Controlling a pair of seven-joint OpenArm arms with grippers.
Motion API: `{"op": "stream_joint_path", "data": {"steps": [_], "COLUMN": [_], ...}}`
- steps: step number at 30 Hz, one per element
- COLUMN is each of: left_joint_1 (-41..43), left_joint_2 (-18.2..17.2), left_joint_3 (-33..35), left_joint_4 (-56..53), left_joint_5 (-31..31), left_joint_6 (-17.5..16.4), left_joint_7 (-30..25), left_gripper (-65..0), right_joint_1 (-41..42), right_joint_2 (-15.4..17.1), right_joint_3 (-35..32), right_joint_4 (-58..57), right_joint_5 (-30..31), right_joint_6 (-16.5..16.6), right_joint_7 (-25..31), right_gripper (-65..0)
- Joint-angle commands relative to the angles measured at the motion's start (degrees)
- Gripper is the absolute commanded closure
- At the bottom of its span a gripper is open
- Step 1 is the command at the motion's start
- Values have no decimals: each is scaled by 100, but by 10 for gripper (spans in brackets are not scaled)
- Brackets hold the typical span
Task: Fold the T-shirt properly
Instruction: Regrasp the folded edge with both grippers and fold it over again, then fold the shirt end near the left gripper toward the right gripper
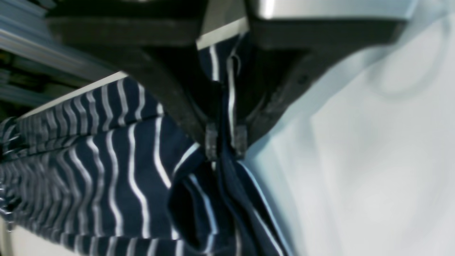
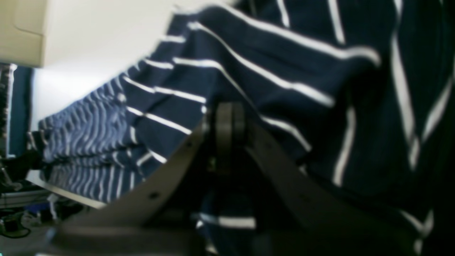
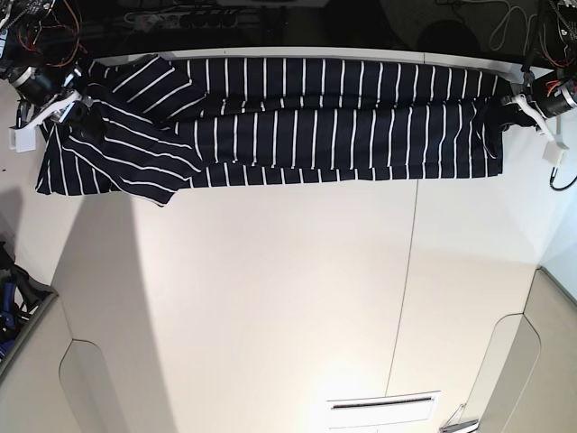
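**Shirt stretched between my 2 end effectors along the far edge**

The dark navy, white-striped soft fabric T-shirt (image 3: 297,122) lies as a long band across the far side of the pale worktop (image 3: 270,298), and its long axis runs straight from one of my end effectors to the other. My left end effector (image 1: 225,142) sits at the band's end on the base view's right; its fingers are clamped together on a bunched fold of the striped cloth, which hangs down below the fingertips in the left wrist view. My right end effector (image 2: 227,117) sits at the opposite end, where the cloth spreads wider and a sleeve-like flap reaches toward the near side. In the right wrist view its fingers meet with fabric draped over and around them, so I judge it is pinching the shirt too, though the blur hides the exact contact.

So the shirt lies inward from both end effectors, between them, and neither arm is nearer: each holds its own end. Most of the bare worktop lies on the near side of the band. I judge the coming move must carry both ends evenly across that axis, or the band will skew.
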Motion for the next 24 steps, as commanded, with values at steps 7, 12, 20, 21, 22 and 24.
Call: {"op": "stream_joint_path", "data": {"steps": [7, 12, 20, 21, 22, 24], "left_joint_1": [-66, -68, -476, -575, -680, -857], "left_joint_2": [-120, -164, -636, -686, -723, -807], "left_joint_3": [-37, -44, -50, -50, -50, -48], "left_joint_4": [146, 531, 767, 769, 767, 767], "left_joint_5": [-485, -420, 570, 651, 721, 898], "left_joint_6": [-52, -52, -52, -52, -52, -52], "left_joint_7": [-289, -398, -881, -881, -879, -879], "left_gripper": [0, 0, 0, 0, 0, 0], "right_joint_1": [11, 9, 11, 9, 9, 11], "right_joint_2": [66, 66, 66, 66, 66, 66], "right_joint_3": [83, 284, 699, 739, 774, 807], "right_joint_4": [332, 654, 1163, 1200, 1222, 1224], "right_joint_5": [254, 254, 402, 404, 404, 404], "right_joint_6": [22, 22, 22, 22, 22, 22], "right_joint_7": [70, 68, 72, 72, 72, 72], "right_gripper": [0, 0, 0, 0, 0, 0]}}
